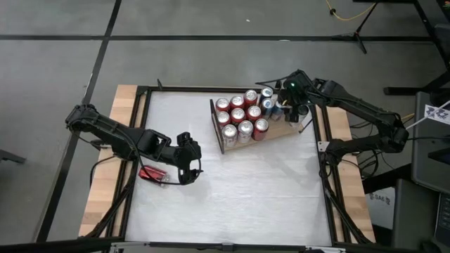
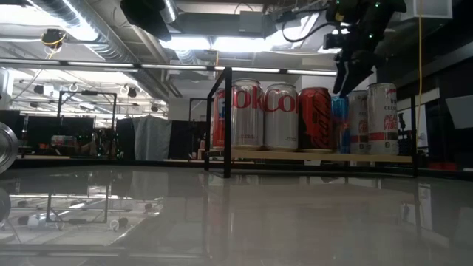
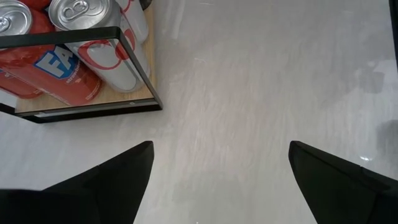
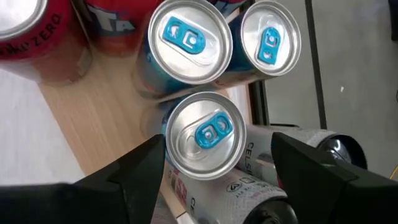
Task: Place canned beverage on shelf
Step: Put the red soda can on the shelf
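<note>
While my right gripper [image 4: 217, 168] is hovering over the far right end of the shelf [image 1: 281, 131], its fingers are standing apart on either side of a silver can with a blue tab [image 4: 203, 137] — straddling it from above, not closing on it. That can is standing upright on the wood-grain board, just beside two more blue-tabbed cans [image 4: 189, 40], with the red cans [image 1: 239, 119] packed in rows toward the dark upright rail. Two pale cans are standing on end just beside it, on the board. My left gripper [image 1: 188, 169] is waiting over the white table [image 1: 246, 190], jaws wide and empty, beside a red can lying flat [image 1: 152, 173].
</note>
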`<state>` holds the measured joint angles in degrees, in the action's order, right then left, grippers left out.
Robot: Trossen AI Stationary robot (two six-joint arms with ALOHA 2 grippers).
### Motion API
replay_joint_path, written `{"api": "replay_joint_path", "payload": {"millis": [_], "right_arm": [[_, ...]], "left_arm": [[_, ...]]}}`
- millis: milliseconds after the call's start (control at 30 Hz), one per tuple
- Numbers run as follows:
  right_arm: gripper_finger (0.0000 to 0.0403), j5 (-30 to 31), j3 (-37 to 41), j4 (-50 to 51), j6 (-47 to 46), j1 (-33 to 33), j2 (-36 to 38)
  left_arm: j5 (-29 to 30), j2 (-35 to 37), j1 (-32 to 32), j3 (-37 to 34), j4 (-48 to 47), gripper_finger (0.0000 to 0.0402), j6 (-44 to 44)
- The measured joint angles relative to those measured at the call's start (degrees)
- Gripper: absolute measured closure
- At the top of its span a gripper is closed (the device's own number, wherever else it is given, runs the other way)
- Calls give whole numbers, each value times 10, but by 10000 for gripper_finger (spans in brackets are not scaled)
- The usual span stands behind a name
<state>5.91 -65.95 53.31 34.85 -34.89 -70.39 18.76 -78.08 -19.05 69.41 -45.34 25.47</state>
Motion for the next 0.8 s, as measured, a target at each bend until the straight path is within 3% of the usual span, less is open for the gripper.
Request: {"api": "replay_joint_path", "payload": {"millis": [300,500,667,800], "right_arm": [[120,0,0,-29,-2,0,0],[120,5,-2,-20,-2,0,12],[120,5,-36,2,-3,0,21],[120,5,-65,22,-4,0,28]], "left_arm": [[-5,0,0,0,0,37,6],[-81,5,6,32,-44,37,78],[-131,6,7,59,-125,37,181],[-179,5,2,59,-201,37,345]]}}
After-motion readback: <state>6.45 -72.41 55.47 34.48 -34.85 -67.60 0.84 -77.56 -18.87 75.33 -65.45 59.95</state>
